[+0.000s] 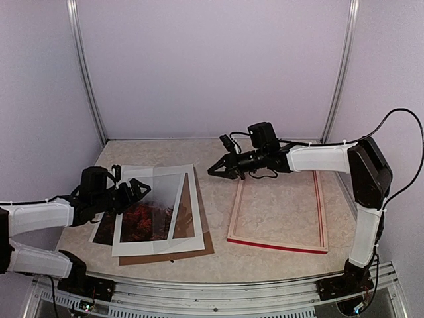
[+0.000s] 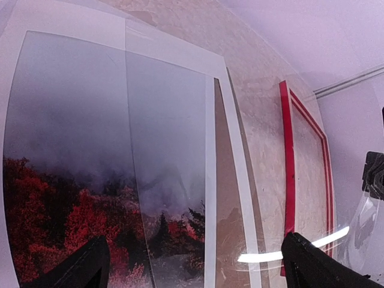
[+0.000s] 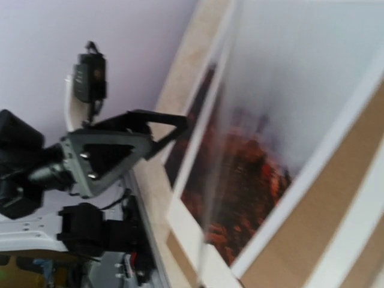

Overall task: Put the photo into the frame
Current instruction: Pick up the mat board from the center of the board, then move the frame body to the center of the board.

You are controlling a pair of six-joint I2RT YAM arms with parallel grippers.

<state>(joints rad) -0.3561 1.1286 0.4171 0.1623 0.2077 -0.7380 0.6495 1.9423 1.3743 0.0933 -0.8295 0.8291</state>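
Left gripper [image 1: 139, 191] gapes open over the photo [image 1: 142, 222]. Right gripper [image 1: 213, 170] is closed, possibly empty, left of the frame [image 1: 278, 245].

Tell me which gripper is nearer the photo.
Left. The left gripper hovers open right at the photo; the right gripper is shut, off by the frame.

White arms [image 1: 318, 158], black joints [image 1: 369, 173], black pincers [image 1: 147, 191] [image 1: 213, 169]
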